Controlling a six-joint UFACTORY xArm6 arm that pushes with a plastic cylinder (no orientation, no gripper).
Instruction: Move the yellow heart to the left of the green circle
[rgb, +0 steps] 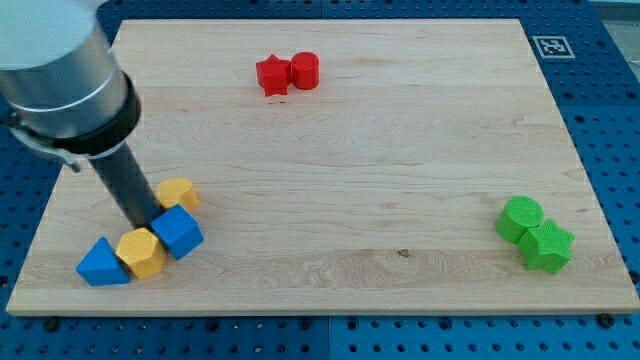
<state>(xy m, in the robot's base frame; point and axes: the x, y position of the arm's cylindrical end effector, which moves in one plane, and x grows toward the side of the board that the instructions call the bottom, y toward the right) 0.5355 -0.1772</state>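
Wooden board: my tip partly hides yellow heart (shape unclear).

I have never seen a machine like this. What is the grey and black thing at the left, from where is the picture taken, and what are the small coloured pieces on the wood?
The grey and black thing is a robot arm. It has no hand: it ends in a dark rod, and it holds nothing. My tip only pushes blocks along the board.

There is one picture, taken from above and in front of the board; where the camera sits is not on record.

At the view's bottom left, around the tip, lie a yellow heart, a blue cube, a yellow hexagon and a blue triangle. At the top are a red star and a red cylinder, side by side. At the right are a green circle and a green star.
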